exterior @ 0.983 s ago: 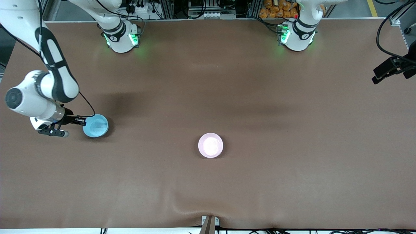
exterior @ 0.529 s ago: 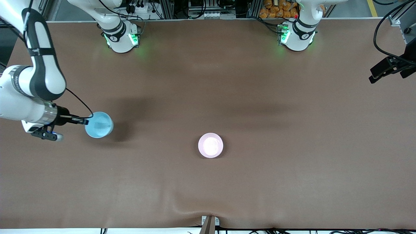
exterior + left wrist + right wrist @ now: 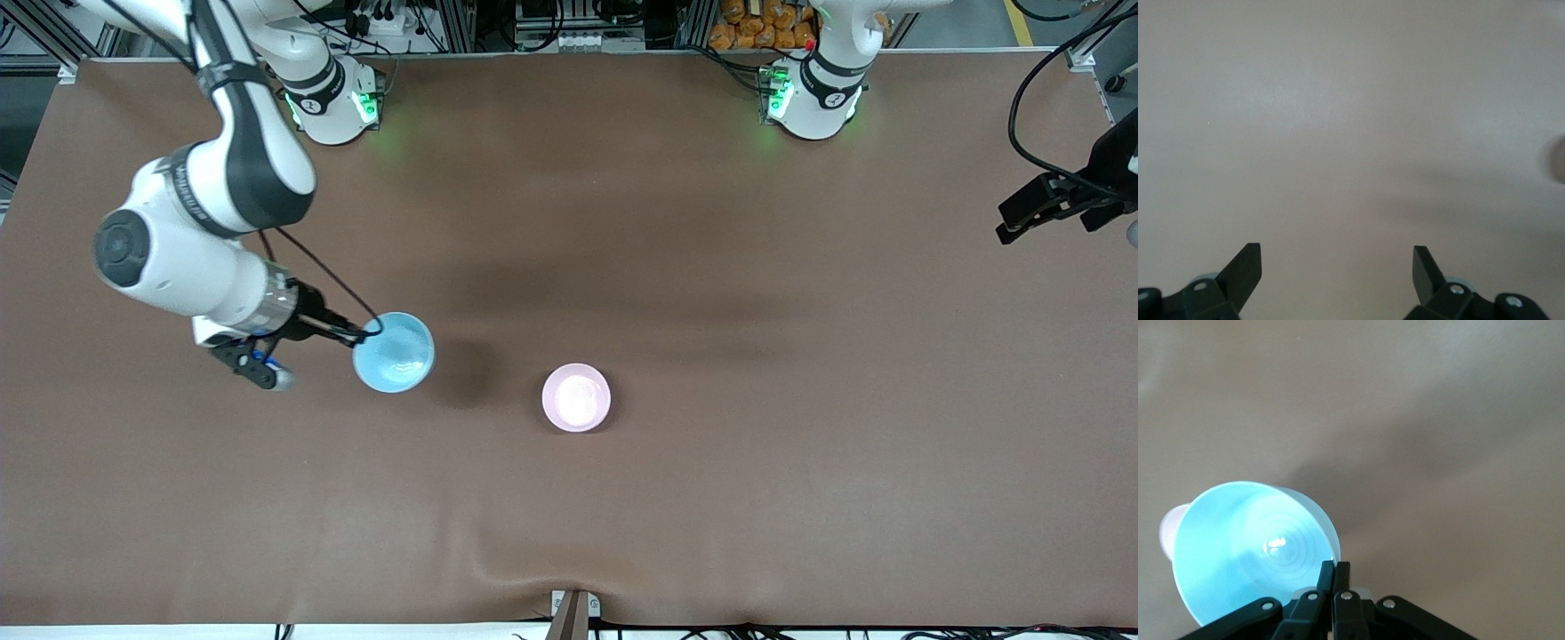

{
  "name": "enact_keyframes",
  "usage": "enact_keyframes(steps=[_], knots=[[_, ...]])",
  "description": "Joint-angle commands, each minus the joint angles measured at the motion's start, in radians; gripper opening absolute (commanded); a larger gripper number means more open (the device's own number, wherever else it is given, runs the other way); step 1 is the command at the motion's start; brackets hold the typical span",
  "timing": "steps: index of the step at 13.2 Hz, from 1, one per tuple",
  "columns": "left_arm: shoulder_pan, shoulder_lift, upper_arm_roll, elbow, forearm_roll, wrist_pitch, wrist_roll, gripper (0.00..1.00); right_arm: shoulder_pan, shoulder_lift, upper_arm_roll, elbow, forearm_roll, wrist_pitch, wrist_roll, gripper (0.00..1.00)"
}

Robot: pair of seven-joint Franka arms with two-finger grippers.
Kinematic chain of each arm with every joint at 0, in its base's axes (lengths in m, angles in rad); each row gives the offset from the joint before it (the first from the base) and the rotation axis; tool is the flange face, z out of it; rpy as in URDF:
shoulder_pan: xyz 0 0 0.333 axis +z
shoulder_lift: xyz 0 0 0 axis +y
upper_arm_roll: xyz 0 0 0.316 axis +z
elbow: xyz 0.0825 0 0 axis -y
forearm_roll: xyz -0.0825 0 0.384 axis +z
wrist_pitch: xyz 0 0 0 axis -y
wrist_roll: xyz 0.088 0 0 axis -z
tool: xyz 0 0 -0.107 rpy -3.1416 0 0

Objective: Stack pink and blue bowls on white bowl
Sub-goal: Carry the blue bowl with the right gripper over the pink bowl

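Front view: no legible writing. Right hand (image 3: 356,335) pinched shut on blue bowl (image 3: 394,352) rim, raised over worktop (image 3: 711,498), beside pink bowl (image 3: 576,397) at mid-worktop. Left hand (image 3: 1036,212) idle over worktop's edge.

Left wrist view: fingers (image 3: 1245,267) spread wide, empty.

Right wrist view: fingertips (image 3: 1333,575) clamped on bowl rim.

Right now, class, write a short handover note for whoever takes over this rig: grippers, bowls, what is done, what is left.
Right gripper: shut on the rim of the blue bowl, held in the air over the table, toward the right arm's end.
Left gripper: open, holding nothing, waiting at the left arm's end of the table.
Pink bowl: upright near the table's middle. No separate white bowl shows; whether it sits under the pink one cannot be told.
Done: blue bowl picked up.
Left: set the blue bowl into the pink bowl, then release.
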Motion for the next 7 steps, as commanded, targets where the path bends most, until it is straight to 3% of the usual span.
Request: enact_keyframes(steps=[1,7], knots=[[0.002,-0.005,0.002,-0.013,-0.031,0.012,0.016,1.0,0.075,0.083,-0.01,0.108,0.023,0.013,0.167,0.0],[0.006,-0.009,0.002,-0.031,-0.031,0.012,0.016,1.0,0.244,0.308,-0.016,0.318,-0.021,0.11,0.526,0.0]])
